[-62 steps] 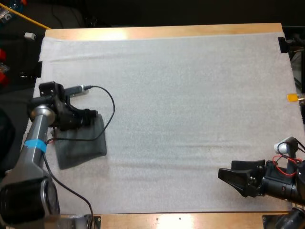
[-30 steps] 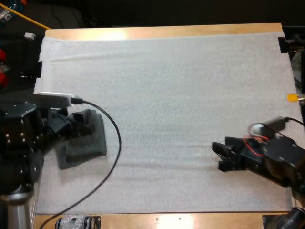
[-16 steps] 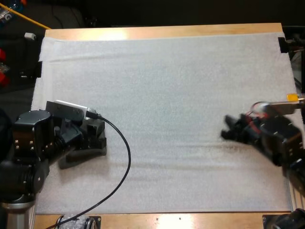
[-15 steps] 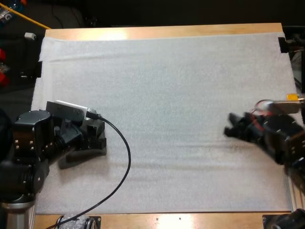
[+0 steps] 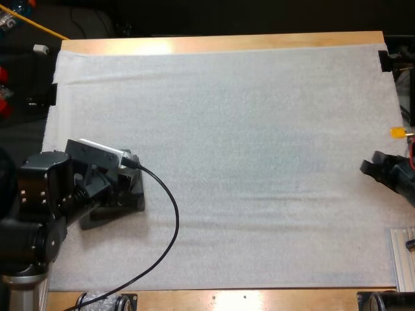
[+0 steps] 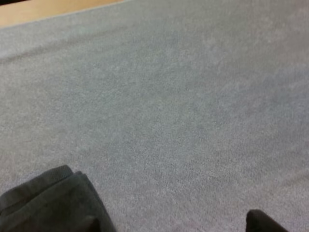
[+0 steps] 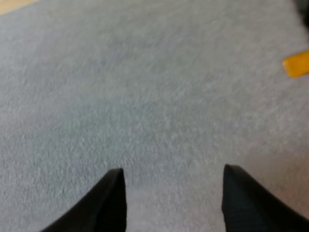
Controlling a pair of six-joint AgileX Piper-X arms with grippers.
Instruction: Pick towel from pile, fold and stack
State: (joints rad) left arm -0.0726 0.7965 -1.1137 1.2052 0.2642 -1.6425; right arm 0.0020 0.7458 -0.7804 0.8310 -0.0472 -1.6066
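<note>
Left wrist view: folded dark grey-green cloth towel (image 6: 46,203) lies flat on white foam mat (image 6: 169,96). Left gripper (image 6: 176,225) jaws apart, one tip at the towel's corner, the other over bare mat. High view: towel at mat's near-left. Right gripper (image 7: 171,203) jaws apart over bare mat at far right, well apart from towel.

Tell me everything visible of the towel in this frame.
The towel is dark grey-green cloth, folded, with layered edges and a rounded corner showing in the left wrist view. It lies flat on the white mat, toward the mat's left side in the high view. The open left gripper is over it and hides most of it. Whether a finger touches it is unclear.
</note>
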